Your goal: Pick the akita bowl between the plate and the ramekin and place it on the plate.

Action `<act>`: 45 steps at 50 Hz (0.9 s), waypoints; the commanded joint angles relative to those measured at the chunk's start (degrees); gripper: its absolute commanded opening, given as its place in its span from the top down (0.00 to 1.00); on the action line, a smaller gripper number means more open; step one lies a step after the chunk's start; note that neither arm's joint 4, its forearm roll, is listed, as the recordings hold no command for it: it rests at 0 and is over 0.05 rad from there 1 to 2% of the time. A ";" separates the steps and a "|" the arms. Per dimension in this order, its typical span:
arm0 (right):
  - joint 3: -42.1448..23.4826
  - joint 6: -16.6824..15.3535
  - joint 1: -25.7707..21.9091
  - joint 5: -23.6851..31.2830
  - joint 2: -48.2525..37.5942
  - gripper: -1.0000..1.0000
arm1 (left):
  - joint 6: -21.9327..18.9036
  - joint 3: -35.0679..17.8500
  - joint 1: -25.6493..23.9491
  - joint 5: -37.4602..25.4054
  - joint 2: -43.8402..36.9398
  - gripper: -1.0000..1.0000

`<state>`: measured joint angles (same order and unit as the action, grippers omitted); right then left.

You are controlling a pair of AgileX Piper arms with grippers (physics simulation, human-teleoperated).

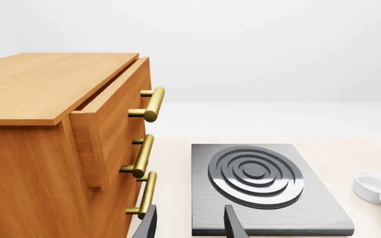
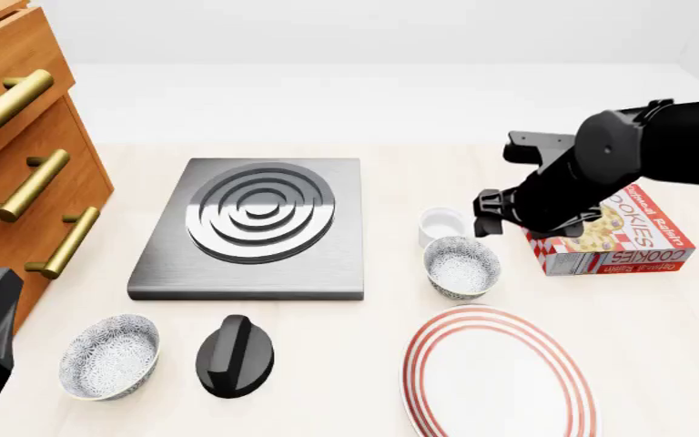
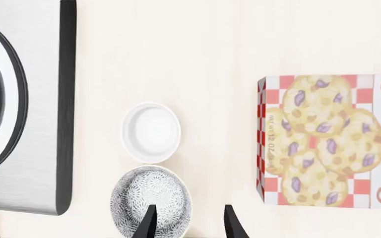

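Hovering over the akita bowl point(image 3: 151, 201) beside the ramekin point(image 3: 151, 132), our right gripper point(image 3: 189, 220) holds its jaws parted, touching nothing; left jaws likewise parted and empty.

Your front view sat high on the arms' side, looking forward and down over the whole table point(image 2: 362, 146), from the drawers point(image 2: 15, 155) at left to the cookie box point(image 2: 617, 232) at right. Your left wrist view hung low and close beside those drawers point(image 1: 45, 124), facing level across the hob point(image 1: 263, 183) toward the back wall. Your right wrist view pointed straight down from above, fairly near the surface, with the patterned bowl point(image 3: 147, 198) and the small white cup point(image 3: 151, 131) below it. All three caught the hob point(image 2: 258, 228); front and right wrist shared the cookie box point(image 3: 323, 139), cup point(image 2: 442, 221) and bowl point(image 2: 461, 266).
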<state>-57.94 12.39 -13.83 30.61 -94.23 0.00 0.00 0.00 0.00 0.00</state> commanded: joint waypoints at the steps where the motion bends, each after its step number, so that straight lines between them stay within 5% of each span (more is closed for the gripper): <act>1: 1.96 0.37 -1.04 -1.35 -0.66 0.00 | 0.00 0.00 0.00 0.00 0.00 0.00; 45: 5.86 1.69 -1.16 -4.71 -1.90 0.00 | 0.00 0.00 0.00 0.00 0.00 0.00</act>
<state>-51.96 13.80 -15.12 25.86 -96.19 0.00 0.00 0.00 0.00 0.00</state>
